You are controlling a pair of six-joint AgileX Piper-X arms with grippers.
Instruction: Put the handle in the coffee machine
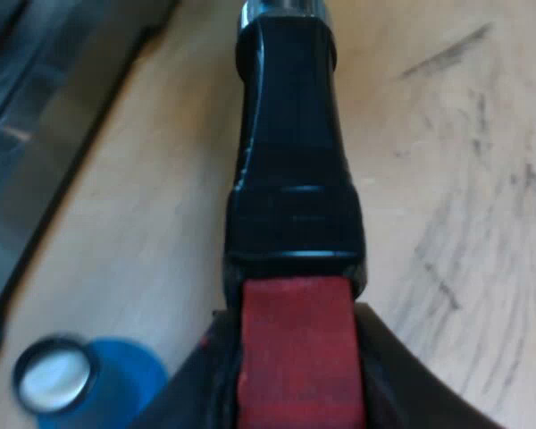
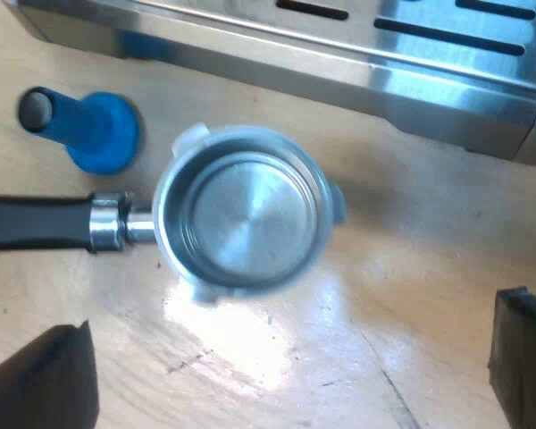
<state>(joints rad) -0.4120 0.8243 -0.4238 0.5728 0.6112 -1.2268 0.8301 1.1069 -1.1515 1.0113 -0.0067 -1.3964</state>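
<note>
Left gripper [image 1: 297,362] is clamped on the red end [image 1: 295,393] of the handle [image 1: 290,134], while the right gripper [image 2: 284,366] is held wide open over the holder [image 2: 241,210]. The machine [image 2: 357,63] is found just beyond the holder, and the blue tamper [image 2: 94,130] near its handle on the table [image 2: 411,268]. The carry is judged in hand; next the holder must be raised to the machine's front and turned until locked.

Metal holder [image 2: 241,210]: empty basket facing up, dark handle [image 1: 290,134] red-ended, near espresso machine [image 2: 339,54].
</note>
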